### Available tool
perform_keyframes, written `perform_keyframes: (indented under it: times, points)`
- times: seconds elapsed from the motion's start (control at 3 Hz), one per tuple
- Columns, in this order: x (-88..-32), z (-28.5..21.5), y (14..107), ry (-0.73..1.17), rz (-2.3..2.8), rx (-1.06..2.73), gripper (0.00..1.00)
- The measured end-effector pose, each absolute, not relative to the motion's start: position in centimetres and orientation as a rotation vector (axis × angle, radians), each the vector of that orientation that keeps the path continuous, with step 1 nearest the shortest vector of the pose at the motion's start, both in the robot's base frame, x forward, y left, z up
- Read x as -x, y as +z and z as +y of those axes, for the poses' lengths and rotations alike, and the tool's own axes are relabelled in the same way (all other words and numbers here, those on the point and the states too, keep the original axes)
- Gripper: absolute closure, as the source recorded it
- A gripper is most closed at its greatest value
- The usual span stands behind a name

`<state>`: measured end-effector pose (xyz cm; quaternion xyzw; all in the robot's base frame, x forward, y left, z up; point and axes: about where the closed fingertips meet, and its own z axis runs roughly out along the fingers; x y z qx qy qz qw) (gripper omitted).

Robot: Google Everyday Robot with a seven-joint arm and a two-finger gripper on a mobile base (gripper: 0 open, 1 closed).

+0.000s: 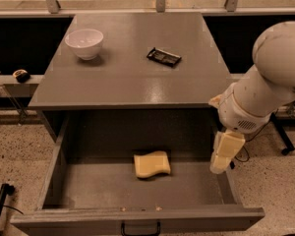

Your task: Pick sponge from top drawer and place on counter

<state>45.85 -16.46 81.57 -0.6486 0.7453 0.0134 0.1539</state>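
Observation:
The sponge [152, 164] is a pale yellow wavy-edged slab lying flat on the floor of the open top drawer [59, 167], near the middle. The drawer is pulled fully out, with its dark handle [140, 228] at the bottom edge. The counter [132, 77] is the grey cabinet top behind it. My gripper [221, 164] hangs from the white arm at the right, pointing down over the drawer's right wall, to the right of the sponge and apart from it. It holds nothing.
A white bowl [84, 43] stands at the counter's back left. A small dark flat packet [163, 57] lies right of centre on the counter. A dark stand leg [283, 139] and cables sit on the speckled floor at right.

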Motion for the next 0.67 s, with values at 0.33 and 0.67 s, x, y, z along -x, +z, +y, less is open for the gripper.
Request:
perform_keyframes:
  times: [0.33,0.67]
  points:
    - [-45.8,-16.3,81.5,0.041,2.132,1.858,0.0]
    - [-45.6,-13.7,80.0,0.075,2.04,1.871,0.0]
